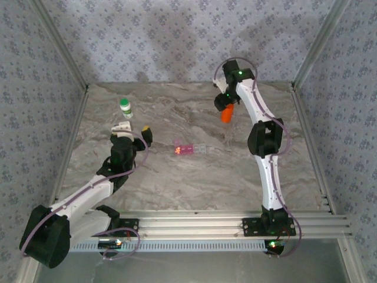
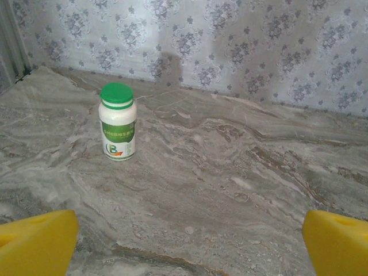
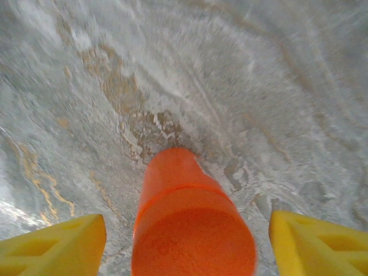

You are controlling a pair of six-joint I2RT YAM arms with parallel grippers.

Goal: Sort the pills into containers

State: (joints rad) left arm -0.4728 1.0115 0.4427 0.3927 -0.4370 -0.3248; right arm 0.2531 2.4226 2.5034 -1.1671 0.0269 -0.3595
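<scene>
1. Yellow pads point(image 3: 52, 247) of the right pincer point(image 3: 187, 241) stand apart on either side of an orange bottle point(image 3: 192, 230). A gap shows on each side, so the pads are not clamped on it.
2. From above, the right pincer point(image 1: 224, 105) points down at the far right of the marble table point(image 1: 177, 177). The orange bottle point(image 1: 226, 114) is directly under it, slightly tilted. Whether the bottle rests on the marble I cannot tell.
3. The pill box point(image 1: 191, 149), clear with a pink section, lies flat near the middle of the table. It is nearer and to the left of the right pincer, well apart from it.
4. The right arm rises from its base at the near edge and bends at the elbow towards the far wall.
5. The left pincer point(image 1: 134, 128) has its pads spread wide with nothing between them. It sits left of the pill box, with its arm held low and folded.
6. A white bottle point(image 2: 118, 121) with a green cap stands upright beyond the left pincer point(image 2: 187, 241).
7. Metal rails point(image 1: 309, 135) border the table's sides. Bare marble lies around the pill box and between the arms.
</scene>
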